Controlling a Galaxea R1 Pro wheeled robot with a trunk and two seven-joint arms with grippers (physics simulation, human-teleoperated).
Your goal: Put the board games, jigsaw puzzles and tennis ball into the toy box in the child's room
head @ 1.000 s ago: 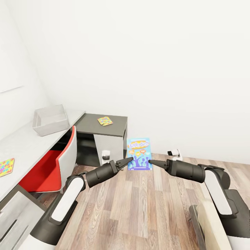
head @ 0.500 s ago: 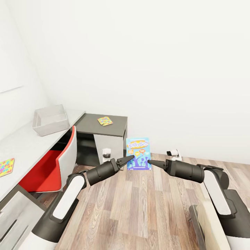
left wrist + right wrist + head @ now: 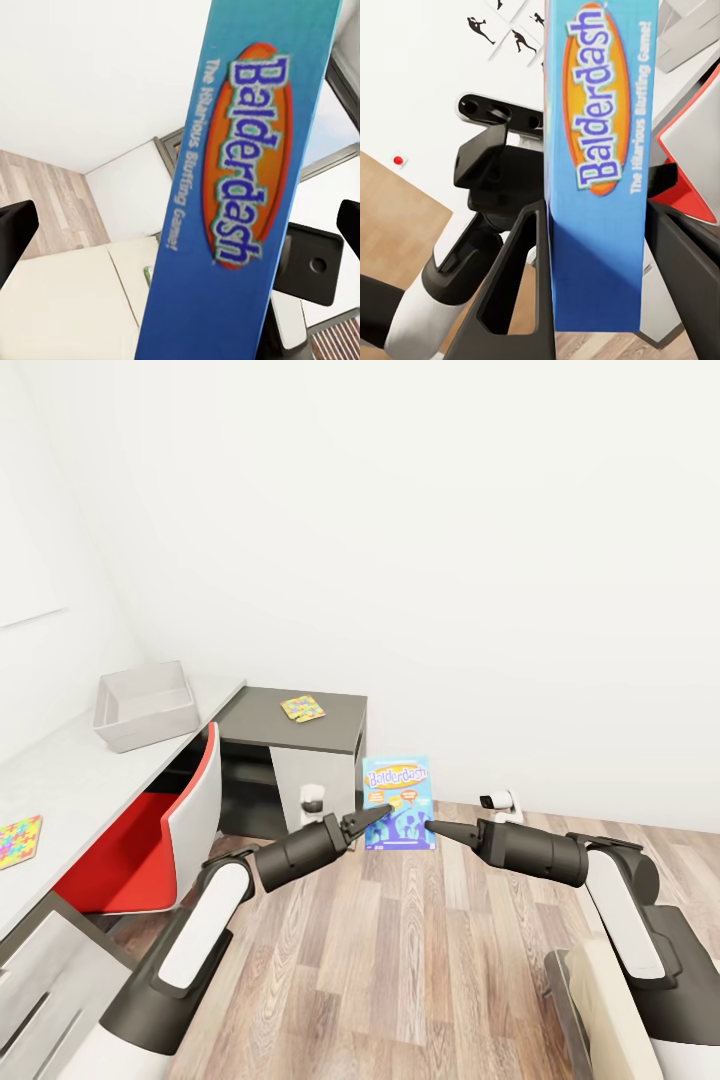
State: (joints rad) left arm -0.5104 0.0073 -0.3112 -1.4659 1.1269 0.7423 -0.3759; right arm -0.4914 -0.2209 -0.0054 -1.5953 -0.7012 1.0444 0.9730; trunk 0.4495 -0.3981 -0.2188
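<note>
Carrying the flat blue rectangular "Balderdash" board game box (image 3: 400,803) upright in mid-air over the wood-plank floor, pinched at one side edge by the right gripper (image 3: 440,827) alone, well short of the light grey flared toy box (image 3: 145,707) on the pale grey desk (image 3: 70,780). Box looks stiff, light, probably slick cardboard, so opposite edges seem the right hold. Both arms reach forward, converging; right fingers (image 3: 521,277) straddle the box edge, left fingers (image 3: 13,232) spread wide beside it, not clamping.

blue board game (image 3: 400,803) upright, aloft | toy box (image 3: 143,706) on table (image 3: 80,780) | puzzles (image 3: 303,708), (image 3: 20,840) flat
</note>
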